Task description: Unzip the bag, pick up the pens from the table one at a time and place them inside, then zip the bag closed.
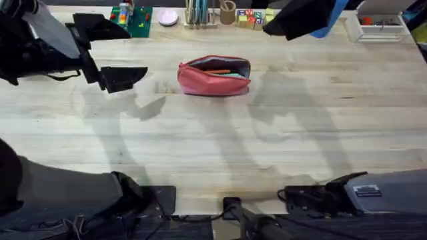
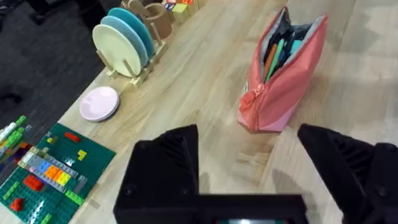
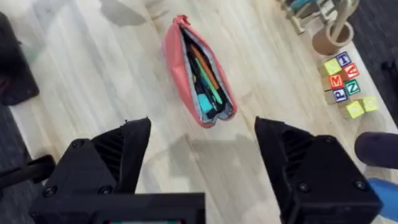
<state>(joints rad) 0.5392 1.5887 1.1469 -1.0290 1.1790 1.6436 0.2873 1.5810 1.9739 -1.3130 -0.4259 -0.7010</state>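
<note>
The salmon-pink bag [image 1: 213, 79] lies on the table [image 1: 220, 147] at the centre back, its zipper open and its mouth gaping. Inside it I see an orange pen [image 3: 200, 61] beside teal-green ones [image 3: 211, 93]; the orange pen [image 2: 272, 57] also shows in the left wrist view. My left gripper [image 1: 137, 52] hovers left of the bag [image 2: 283, 81] and is open with nothing in it [image 2: 249, 168]. My right gripper [image 3: 202, 155] is open and empty, held high at the back right. The right arm [image 1: 300, 17] shows dark at the back right.
Along the back edge stand a plate rack [image 2: 124, 40], a pink dish [image 2: 99, 102], a green brick board [image 2: 53, 165], a wooden cup [image 3: 326, 40], letter blocks [image 3: 345, 81] and a white tray [image 1: 380, 27]. Bare wood stretches in front of the bag.
</note>
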